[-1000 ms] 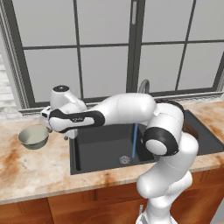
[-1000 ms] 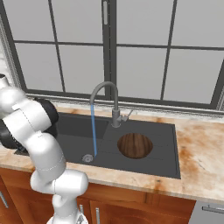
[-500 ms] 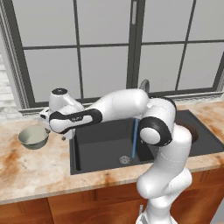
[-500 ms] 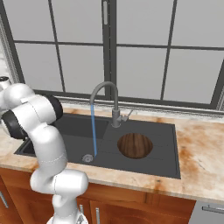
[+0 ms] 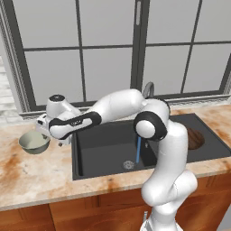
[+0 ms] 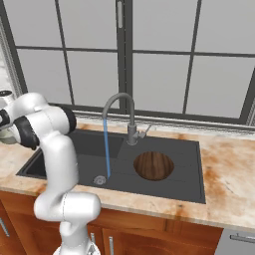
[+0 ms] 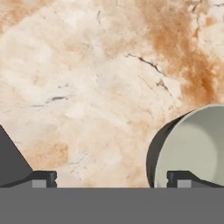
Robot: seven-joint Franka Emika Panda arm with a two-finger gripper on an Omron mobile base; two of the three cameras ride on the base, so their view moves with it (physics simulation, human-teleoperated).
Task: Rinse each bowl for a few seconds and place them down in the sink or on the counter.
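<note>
Since sec ago: elbow swings fwd, arm stretches further left; hand barely shifts, stays by grey-green bowl on counter left of sink. Means approach nearly done, grasp likely next, rinse not begun.

Gripper low over counter, just beside bowl, jaws spread wide, empty. Hand view: one fingertip over bowl rim, other over bare stone.

Tap running. Brown bowl sits in sink's shallow side section.
</note>
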